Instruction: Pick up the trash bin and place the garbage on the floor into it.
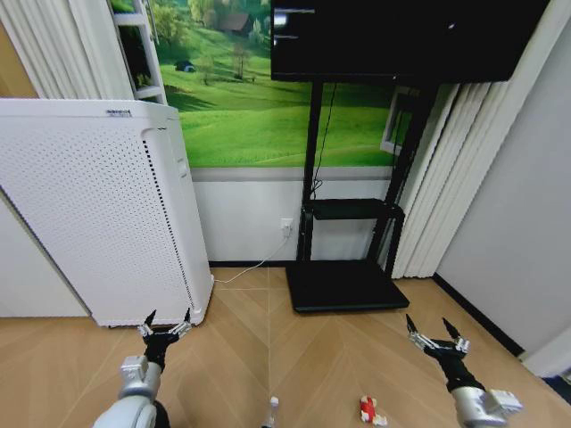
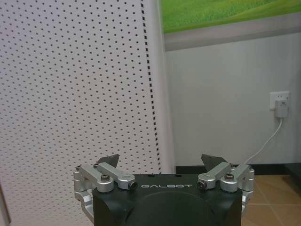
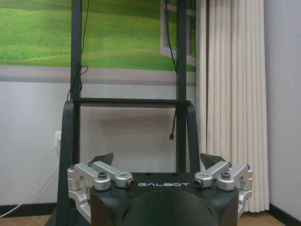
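Grippers hang low and forward, left gripper (image 1: 168,323) spread before the white appliance (image 1: 89,205), right gripper (image 1: 437,331) spread near the TV stand (image 1: 343,285). Garbage lies close ahead: a red wrapper (image 1: 370,409) and a bottle (image 1: 272,412) on the floor (image 1: 268,357). Finding the bin probably means turning the base slowly.

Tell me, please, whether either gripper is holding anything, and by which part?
Nothing is held: the left gripper and right gripper are both open and empty.

Staged living-room set: meadow wall mural (image 1: 241,98) upper centre, television stand (image 1: 346,267), pleated curtains (image 1: 446,178) right, herringbone wood floor (image 1: 294,357).
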Tool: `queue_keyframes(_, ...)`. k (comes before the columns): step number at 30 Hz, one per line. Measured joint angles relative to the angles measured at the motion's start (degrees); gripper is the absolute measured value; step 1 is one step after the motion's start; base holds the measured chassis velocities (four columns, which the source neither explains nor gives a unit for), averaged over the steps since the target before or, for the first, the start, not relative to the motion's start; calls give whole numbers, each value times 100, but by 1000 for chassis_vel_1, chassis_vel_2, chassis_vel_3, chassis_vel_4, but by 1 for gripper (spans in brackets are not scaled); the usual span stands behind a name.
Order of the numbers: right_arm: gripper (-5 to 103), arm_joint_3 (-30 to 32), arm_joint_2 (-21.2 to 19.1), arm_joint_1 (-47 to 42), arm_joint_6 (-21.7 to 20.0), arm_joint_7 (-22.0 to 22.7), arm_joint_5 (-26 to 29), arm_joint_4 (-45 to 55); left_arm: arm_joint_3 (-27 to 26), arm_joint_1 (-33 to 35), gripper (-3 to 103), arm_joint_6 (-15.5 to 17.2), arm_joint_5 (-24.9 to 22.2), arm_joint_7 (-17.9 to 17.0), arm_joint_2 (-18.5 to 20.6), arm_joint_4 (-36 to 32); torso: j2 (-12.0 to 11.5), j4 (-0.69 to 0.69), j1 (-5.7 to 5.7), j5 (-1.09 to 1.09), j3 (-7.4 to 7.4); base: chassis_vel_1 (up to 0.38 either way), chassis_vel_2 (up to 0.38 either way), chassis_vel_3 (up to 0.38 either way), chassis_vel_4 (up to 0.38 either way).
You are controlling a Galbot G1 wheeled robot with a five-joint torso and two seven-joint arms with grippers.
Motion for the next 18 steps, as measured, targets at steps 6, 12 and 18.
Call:
queue_keyframes(6, 100, 38, -66, -3, 37, 1, 80, -77, -383, 764, 98, 60, -263, -120, 497, -369, 10, 1, 1, 0, 7, 0, 0, 0, 0)
queue_keyframes(12, 100, 76, -164, 36, 57, 11, 197, -153, -692, 1638, 98, -161, -610, 124, 745, -656, 17, 1, 3, 0, 13, 0, 0, 0, 0)
queue_keyframes(18, 100, 141, -258, 80, 42, 34, 318, -165, -754, 2184, 97, -296, -616, 139, 730, -644, 21, 1, 4, 0, 17, 0, 0, 0, 0)
